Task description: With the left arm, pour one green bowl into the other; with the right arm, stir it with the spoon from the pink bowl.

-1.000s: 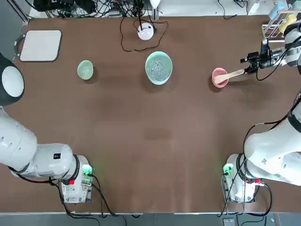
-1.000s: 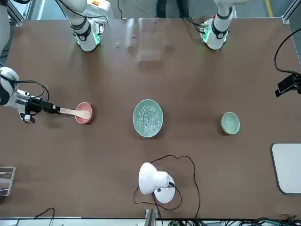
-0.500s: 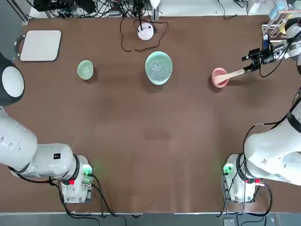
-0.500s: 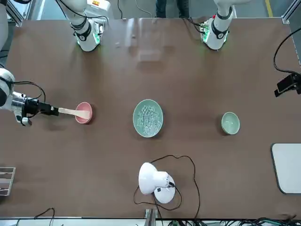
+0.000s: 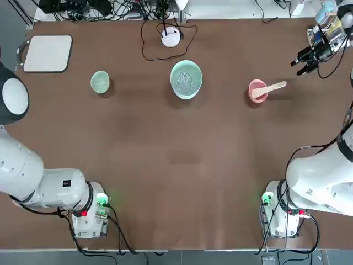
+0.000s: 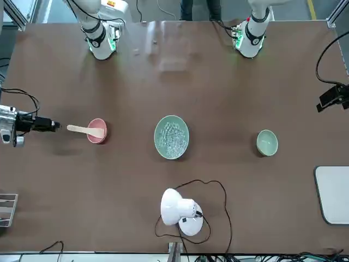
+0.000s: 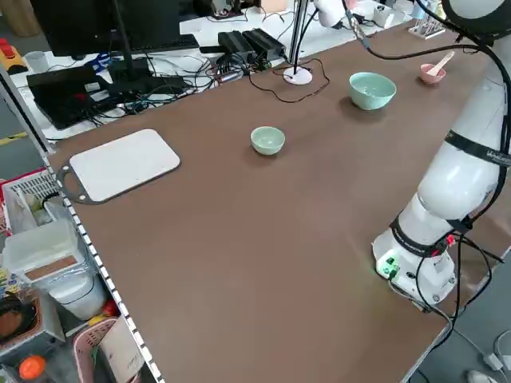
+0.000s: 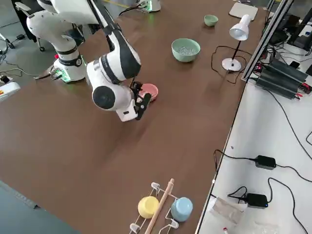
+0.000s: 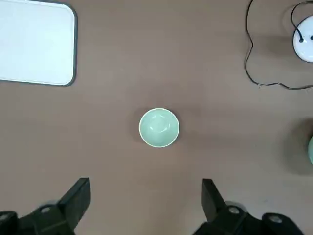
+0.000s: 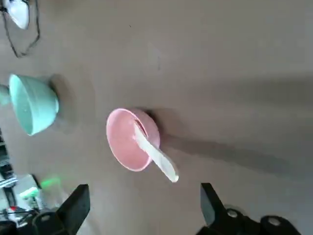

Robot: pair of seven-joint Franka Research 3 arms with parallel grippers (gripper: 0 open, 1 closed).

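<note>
My right gripper (image 10: 145, 191) stands wide and empty, beside the pink bowl (image 5: 256, 99), where the spoon (image 5: 270, 89) leans on the rim. My left gripper (image 9: 145, 188), also wide and empty, is near the small green bowl (image 9: 159, 128), which looks empty. Pale bits lie in the larger mint-green bowl (image 5: 174, 88), so I judge the pour done; whether they've been stirred, I can't tell.

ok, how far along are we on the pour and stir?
The pour looks done: speckled bits sit in the large mint-green bowl, and the beige wooden spoon rests in the small pink bowl. In hand: nothing; both grippers are open. Left: the stir, if not yet done.
</note>
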